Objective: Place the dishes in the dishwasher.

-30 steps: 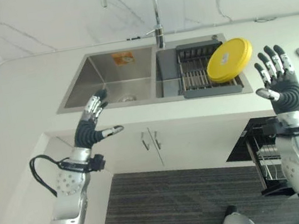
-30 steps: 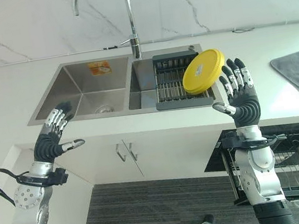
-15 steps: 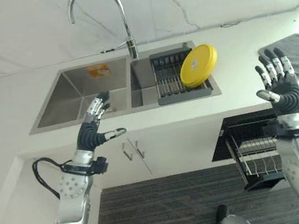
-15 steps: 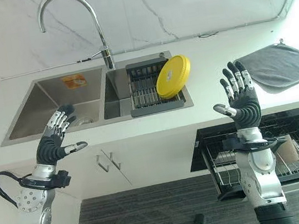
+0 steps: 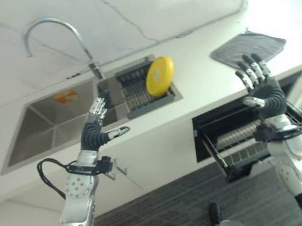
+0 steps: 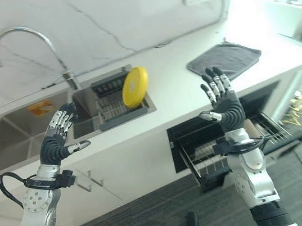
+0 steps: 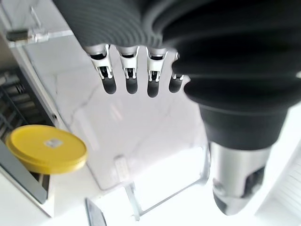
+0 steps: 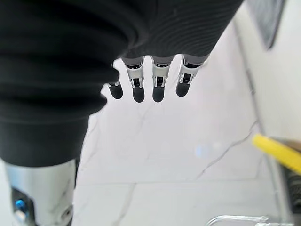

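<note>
A yellow plate (image 5: 159,76) is leaning upright in the dish rack (image 5: 136,91) over the sink (image 5: 55,119), while the left hand (image 5: 95,128) and right hand (image 5: 261,89) are hovering spread and empty, the left above the sink and the right above the open dishwasher rack (image 5: 246,138).

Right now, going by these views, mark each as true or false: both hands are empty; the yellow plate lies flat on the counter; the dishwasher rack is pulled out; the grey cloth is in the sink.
1. Both hands are empty. True: the left hand and right hand are raised with straight fingers.
2. The yellow plate lies flat on the counter. False: it stands on edge in the drying rack in the sink.
3. The dishwasher rack is pulled out. True.
4. The grey cloth is in the sink. False: it lies on the counter.
</note>
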Controlling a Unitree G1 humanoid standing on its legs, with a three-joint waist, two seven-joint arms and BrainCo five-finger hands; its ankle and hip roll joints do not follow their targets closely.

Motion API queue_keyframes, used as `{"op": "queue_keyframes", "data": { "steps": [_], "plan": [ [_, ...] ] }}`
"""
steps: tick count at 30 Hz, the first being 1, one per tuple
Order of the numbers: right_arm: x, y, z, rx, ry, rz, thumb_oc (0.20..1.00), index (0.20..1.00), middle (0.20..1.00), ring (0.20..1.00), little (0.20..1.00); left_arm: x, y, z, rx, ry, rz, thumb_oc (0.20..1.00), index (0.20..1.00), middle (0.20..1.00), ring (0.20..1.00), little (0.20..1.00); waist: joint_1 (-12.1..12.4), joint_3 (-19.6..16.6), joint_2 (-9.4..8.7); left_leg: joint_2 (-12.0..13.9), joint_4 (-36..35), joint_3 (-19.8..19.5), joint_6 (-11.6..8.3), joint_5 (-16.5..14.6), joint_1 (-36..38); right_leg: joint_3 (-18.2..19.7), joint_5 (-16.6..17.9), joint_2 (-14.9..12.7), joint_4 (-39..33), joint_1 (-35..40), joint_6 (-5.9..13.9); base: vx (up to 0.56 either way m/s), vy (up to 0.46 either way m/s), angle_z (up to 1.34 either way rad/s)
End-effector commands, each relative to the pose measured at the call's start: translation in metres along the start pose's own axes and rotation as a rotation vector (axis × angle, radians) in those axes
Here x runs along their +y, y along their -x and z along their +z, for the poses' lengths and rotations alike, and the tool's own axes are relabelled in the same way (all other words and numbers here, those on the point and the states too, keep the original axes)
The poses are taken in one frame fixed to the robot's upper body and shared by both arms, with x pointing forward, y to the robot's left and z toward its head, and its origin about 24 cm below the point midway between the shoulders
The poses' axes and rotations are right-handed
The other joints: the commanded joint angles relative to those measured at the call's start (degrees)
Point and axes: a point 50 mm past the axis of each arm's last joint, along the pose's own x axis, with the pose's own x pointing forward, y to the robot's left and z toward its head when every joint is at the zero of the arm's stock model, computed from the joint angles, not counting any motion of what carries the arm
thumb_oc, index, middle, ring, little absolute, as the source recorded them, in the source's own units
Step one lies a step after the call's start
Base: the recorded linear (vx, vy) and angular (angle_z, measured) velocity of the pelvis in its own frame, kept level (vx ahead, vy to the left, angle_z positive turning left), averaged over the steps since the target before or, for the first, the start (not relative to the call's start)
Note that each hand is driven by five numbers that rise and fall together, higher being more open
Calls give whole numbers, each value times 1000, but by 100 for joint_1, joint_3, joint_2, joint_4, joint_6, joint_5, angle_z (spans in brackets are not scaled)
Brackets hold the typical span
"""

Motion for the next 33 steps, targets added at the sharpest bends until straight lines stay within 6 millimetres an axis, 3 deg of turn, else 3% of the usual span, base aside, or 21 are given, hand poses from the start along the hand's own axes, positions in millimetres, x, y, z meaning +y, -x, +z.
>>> {"op": "queue_keyframes", "data": {
  "steps": [1, 6, 15, 28, 33],
  "plan": [
    [5, -15, 28, -151, 19, 47, 1000, 1000, 1000, 1000, 1000, 6, -8, 17, -104, -54, 25, 1000, 1000, 1000, 1000, 1000, -137, 51, -78, 151, -186, 354, -281, 641, 42, -383, 1018, -318, -3016, 1644, 416, 127, 157, -16],
    [3, -9, 28, -141, -1, 50, 1000, 1000, 1000, 1000, 1000, 8, -6, 17, -98, -87, 11, 1000, 1000, 1000, 1000, 1000, -114, -9, 6, -14, -473, 260, -193, 481, 428, -591, 904, -469, -2737, 1560, 500, 121, 94, -23],
    [8, -11, 22, -131, -11, 35, 1000, 1000, 1000, 1000, 1000, 8, -7, 14, -79, -102, -19, 1000, 1000, 1000, 1000, 1000, 6, -110, 39, -263, -654, 188, -62, 334, 673, -670, 835, -502, -2636, 1592, 529, 80, 18, 2],
    [9, -8, 18, -108, -8, 22, 1000, 1000, 1000, 1000, 1000, 11, 0, 13, -53, -91, -33, 1000, 1000, 1000, 1000, 1000, 38, -112, 63, -250, -604, 379, -62, 299, 721, -898, 781, -553, -2531, 1631, 529, 43, -28, -1],
    [22, -15, 16, -130, -42, 72, 1000, 1000, 1000, 1000, 1000, 16, 3, 14, -60, -116, 11, 1000, 1000, 1000, 1000, 1000, 202, 63, 98, -24, -437, 803, -74, 279, 778, -1419, 657, -787, -1993, 1458, 593, -63, -124, -39]
  ]
}}
